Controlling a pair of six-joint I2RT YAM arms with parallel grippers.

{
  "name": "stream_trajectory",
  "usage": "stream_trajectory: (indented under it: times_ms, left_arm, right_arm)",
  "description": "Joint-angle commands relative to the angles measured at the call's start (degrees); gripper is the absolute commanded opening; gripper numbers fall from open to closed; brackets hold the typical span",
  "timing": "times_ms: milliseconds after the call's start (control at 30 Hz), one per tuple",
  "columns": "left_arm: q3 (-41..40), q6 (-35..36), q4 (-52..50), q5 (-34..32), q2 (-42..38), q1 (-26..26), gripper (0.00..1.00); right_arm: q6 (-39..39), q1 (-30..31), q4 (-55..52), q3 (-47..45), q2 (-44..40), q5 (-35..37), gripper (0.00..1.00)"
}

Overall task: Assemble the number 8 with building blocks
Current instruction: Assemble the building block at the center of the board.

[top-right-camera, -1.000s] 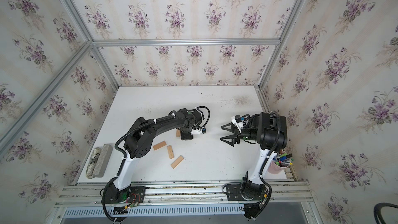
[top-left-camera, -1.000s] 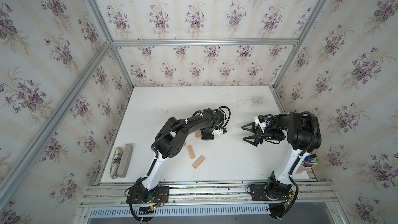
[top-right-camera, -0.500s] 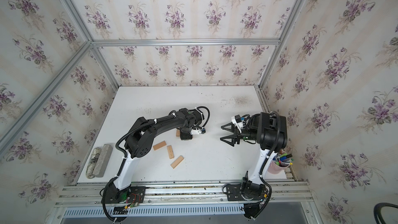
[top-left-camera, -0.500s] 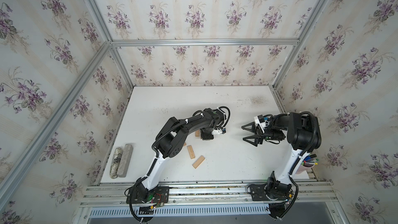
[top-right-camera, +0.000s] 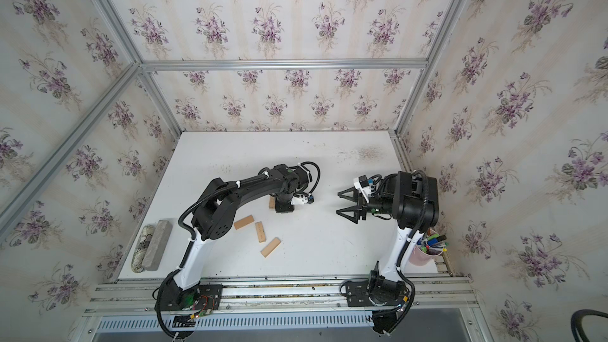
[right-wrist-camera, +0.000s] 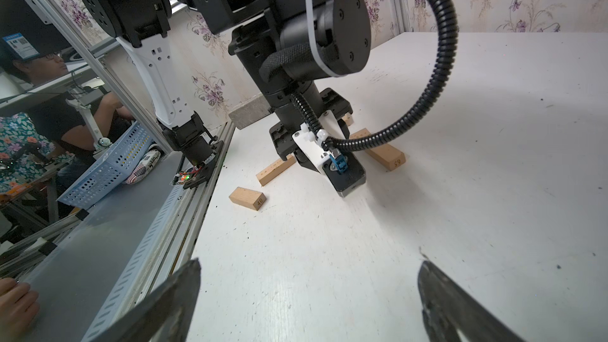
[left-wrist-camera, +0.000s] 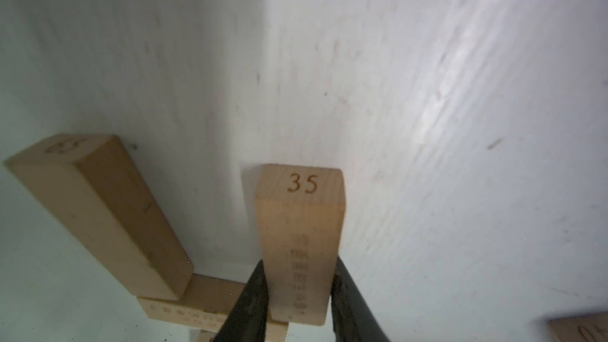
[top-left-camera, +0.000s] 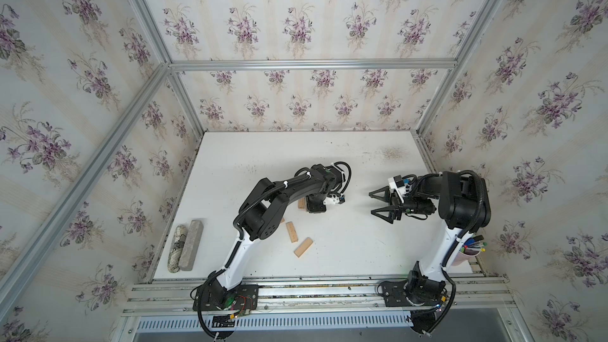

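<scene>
- My left gripper (left-wrist-camera: 297, 294) pinches the block marked 35 (left-wrist-camera: 301, 212); I should square it beside the slanted block (left-wrist-camera: 98, 215).
- My right gripper (top-left-camera: 371, 204) hangs wide, empty.

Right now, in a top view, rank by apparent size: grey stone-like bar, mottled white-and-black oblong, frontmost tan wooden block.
1. Grey stone-like bar
2. Mottled white-and-black oblong: similar length, narrower
3. Frontmost tan wooden block: clearly smallest

Bright even light; left wrist view blurry.
</scene>
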Motion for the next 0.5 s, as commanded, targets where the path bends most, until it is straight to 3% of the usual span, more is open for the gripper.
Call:
stream_trajectory:
  times_ms: [0,467]
  left_arm:
    - [0.20,0.22,1.94,-0.31,1.40,0.25,0.37]
    - [1.93,-0.89,1.82,-0.99,-0.65,-0.25,0.57]
  right_arm:
    - [-23.27,-0.01,-1.61,0.14,-0.13,-1.87,1.00]
    - [-23.27,0.07,-1.61,0.17,-0.08,-1.87,1.00]
